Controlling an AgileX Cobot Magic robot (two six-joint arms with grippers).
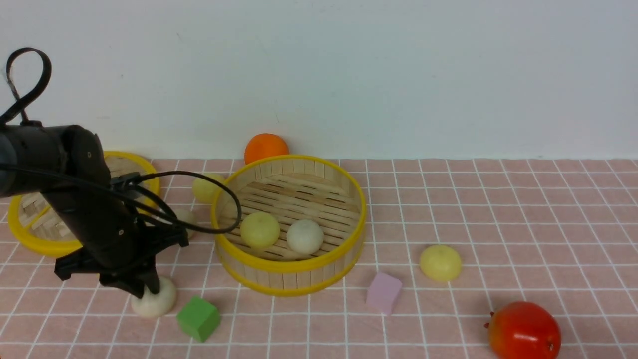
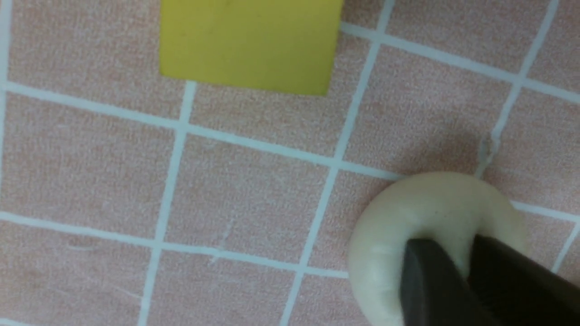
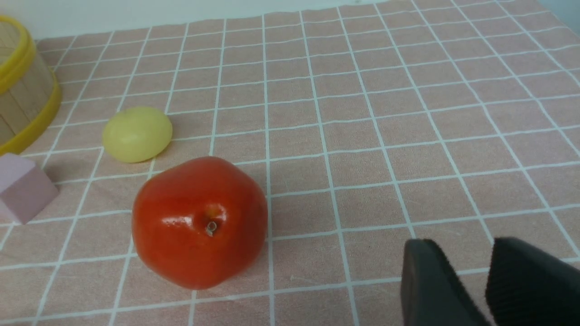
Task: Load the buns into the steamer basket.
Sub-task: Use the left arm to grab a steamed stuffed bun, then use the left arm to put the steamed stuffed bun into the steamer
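Observation:
The steamer basket stands mid-table and holds a pale yellow bun and an off-white bun. My left gripper reaches down at the front left and is shut on another off-white bun that rests on the cloth. In the left wrist view its fingertips pinch into that bun. Another yellow bun lies behind the basket's left side, and a white bun is half hidden by the arm. A further yellow bun lies right of the basket. My right gripper is open over bare cloth.
The woven lid lies at far left behind the arm. An orange ball sits behind the basket. A green cube, a pink cube and a red fruit lie along the front. A yellow block lies near the gripped bun.

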